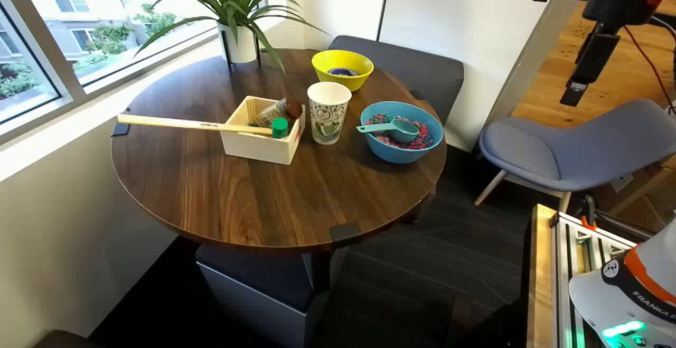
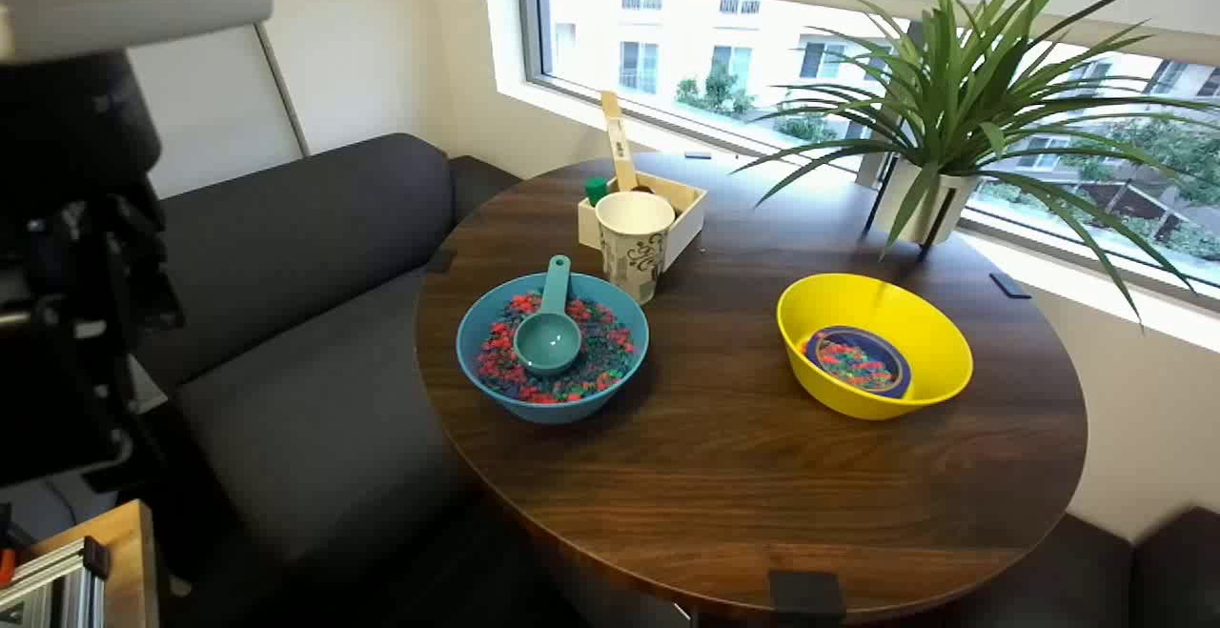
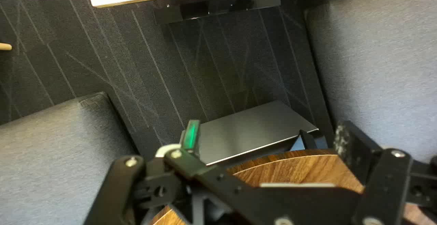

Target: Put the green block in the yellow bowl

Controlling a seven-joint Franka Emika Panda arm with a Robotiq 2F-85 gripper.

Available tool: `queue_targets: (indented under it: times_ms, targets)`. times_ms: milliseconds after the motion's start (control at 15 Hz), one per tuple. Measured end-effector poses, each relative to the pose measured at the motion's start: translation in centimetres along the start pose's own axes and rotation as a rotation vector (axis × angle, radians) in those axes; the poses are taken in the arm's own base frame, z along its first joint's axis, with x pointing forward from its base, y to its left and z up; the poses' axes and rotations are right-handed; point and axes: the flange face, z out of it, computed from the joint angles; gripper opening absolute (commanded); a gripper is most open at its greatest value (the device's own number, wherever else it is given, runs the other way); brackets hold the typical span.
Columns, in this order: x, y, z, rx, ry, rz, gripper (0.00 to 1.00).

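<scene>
In an exterior view, can see a small bright green cylindrical block at the near right corner of a pale rectangular wooden box, on a round brown wood-grain table. Points up with a flat round end, long axis close to vertical, looking barely taller than wide. Cannot tell between standing inside that corner and perching on the rim. Notice a long pale wooden stick lying across the box from the left, with its right end by the block; bears dark print too small to read. Just right of the box, find an upright white paper cup printed with dark swirls. Farther right, find a wide blue bowl with a teal scoop laid in it. On the far side, beyond the cup and well apart from the block, find a round bright yellow bowl; holds a round dark blue dish of red and green bits. In the wrist view, see a black two-fingered gripper, released, with fingers spread wide. Can read "FRANKA" on the dark band of the white arm base, near right, with further lettering cut off.
</scene>
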Motion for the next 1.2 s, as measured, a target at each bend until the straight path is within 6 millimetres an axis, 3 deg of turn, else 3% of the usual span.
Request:
queue_targets:
  times_ms: [867,1000,1200]
  targets:
    - [0.2,0.1,-0.4,-0.008,0.008,0.0,1.0]
    - [1.0,0.3,-2.2,-0.044,0.036,0.002,1.0]
    - [3.8,0.7,-6.6,-0.128,0.092,0.002,1.0]
